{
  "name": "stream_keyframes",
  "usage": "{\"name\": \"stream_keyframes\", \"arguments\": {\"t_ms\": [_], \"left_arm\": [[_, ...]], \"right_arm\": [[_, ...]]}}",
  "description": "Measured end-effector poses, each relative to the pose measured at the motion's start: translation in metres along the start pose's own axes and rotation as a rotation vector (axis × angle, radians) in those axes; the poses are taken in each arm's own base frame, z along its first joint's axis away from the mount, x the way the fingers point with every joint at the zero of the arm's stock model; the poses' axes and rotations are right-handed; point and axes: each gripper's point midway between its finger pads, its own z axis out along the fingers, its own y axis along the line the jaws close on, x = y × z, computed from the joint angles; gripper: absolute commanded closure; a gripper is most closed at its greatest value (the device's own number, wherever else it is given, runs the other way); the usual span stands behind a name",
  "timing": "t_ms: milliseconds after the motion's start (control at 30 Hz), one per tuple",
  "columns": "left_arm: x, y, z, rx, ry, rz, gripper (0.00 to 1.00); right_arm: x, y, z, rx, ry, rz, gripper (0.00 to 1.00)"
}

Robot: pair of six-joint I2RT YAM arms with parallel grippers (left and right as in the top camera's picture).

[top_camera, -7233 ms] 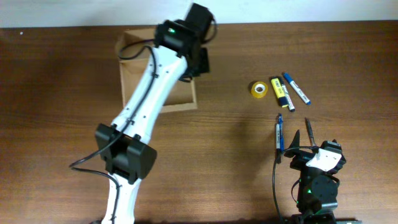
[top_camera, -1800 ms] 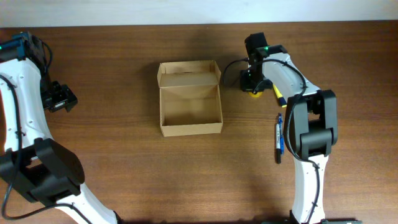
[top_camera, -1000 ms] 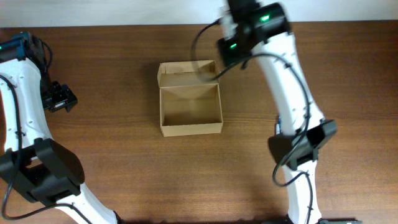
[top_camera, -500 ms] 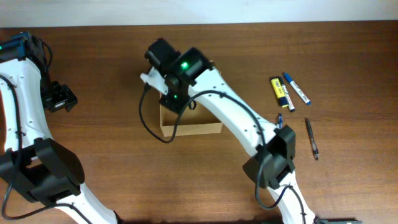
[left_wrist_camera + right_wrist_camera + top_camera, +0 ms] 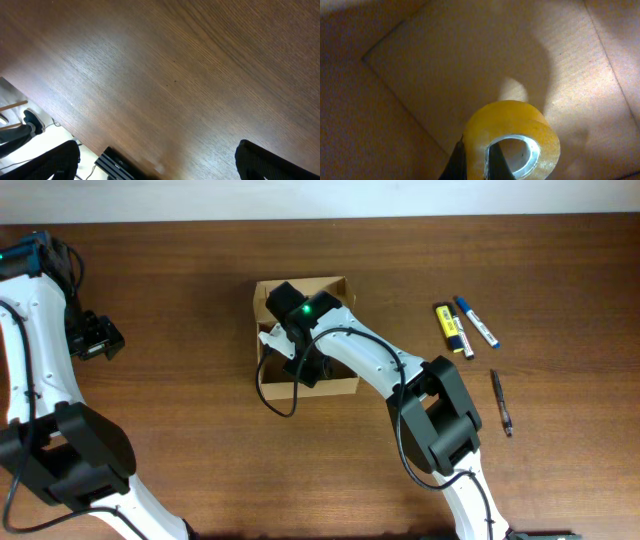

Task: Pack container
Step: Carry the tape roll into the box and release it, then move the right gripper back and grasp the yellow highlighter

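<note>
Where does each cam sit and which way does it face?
Overhead: fixed above the table, looking straight down; both arms show, left gripper off to the side, right gripper at the container.
Left wrist: on the left arm, facing bare tabletop and its edge; own fingers spread in the lower corners.
Right wrist: on the right arm, facing down into the container; own fingers clamp a yellow tape roll.
Shared: overhead and right wrist both show the container.

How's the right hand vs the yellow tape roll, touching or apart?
Touching. The right wrist view shows it: the right hand pinches the wall of the tape roll, one finger outside it and one in its hole.
</note>
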Motion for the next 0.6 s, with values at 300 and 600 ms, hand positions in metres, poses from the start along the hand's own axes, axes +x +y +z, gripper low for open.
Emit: {"name": "stream_keyframes", "arguments": {"t_ms": [300,600], "left_arm": [[0.0,0.0,0.0,0.0,0.0,0.0,0.0],[0.0,0.0,0.0,0.0,0.0,0.0,0.0]], "right_arm": [[-0.012,0.001,-0.043,-0.005,-0.018,0.01,0.64],[-0.061,-0.029,-0.19,0.221,-0.31,0.113,0.57]]}}
